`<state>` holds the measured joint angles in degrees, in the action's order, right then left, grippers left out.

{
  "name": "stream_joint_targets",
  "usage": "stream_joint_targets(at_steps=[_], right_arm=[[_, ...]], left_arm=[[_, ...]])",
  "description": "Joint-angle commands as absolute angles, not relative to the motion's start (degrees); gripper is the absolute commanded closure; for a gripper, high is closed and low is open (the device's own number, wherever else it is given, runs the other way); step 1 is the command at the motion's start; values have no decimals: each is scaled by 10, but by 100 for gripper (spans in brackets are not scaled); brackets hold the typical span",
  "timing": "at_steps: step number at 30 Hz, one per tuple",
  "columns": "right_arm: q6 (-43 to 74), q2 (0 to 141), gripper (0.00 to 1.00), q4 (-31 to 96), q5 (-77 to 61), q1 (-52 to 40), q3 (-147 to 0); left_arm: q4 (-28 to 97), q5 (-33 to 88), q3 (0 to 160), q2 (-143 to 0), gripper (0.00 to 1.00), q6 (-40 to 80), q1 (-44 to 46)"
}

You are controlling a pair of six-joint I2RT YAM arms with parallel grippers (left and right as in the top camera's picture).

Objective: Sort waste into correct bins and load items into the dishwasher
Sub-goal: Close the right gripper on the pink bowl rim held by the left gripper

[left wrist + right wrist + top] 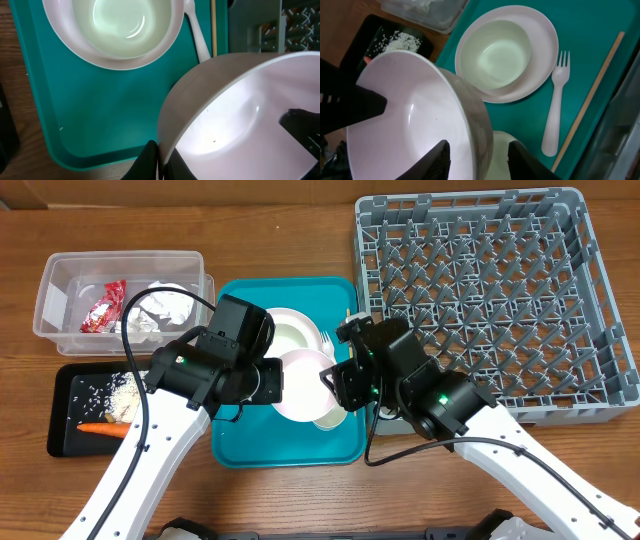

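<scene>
My left gripper (pixel 162 162) is shut on the rim of a white bowl (pixel 240 115) and holds it tilted above the teal tray (pixel 240 442). The bowl also shows in the overhead view (pixel 300 385). My right gripper (pixel 477 160) is open, with one finger on each side of the same bowl's (pixel 415 115) opposite rim. A second white bowl (pixel 495 55) sits in the white plate (pixel 545 45) on the tray. A white fork (pixel 555 105) and a wooden stick (pixel 590 100) lie beside them. A small white cup (pixel 328 418) sits under the held bowl.
The grey dish rack (pixel 480 300) stands at the right. The clear tub (pixel 60 280) holds the red wrapper (pixel 103 306) and napkins (pixel 165 310). The black tray (pixel 65 400) holds rice (pixel 120 392) and the carrot (pixel 100 429).
</scene>
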<state>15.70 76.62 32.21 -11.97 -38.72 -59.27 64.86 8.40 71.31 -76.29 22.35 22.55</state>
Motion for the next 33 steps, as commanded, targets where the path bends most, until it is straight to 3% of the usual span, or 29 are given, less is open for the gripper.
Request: stream_joint_targets(at_steps=[1, 11, 20, 28, 33], right_arm=[[166, 766, 60, 318, -116, -390, -593], [166, 766, 72, 340, -116, -390, -593], [168, 766, 72, 348, -117, -390, -593], [181, 766, 85, 352, -117, -390, -593], [198, 766, 86, 352, -121, -390, -593]], left_arm=[[647, 92, 725, -757, 92, 223, 230], [647, 88, 725, -757, 91, 223, 230], [646, 88, 725, -757, 91, 223, 230], [643, 88, 725, -757, 92, 223, 230], [642, 88, 725, -757, 91, 223, 230]])
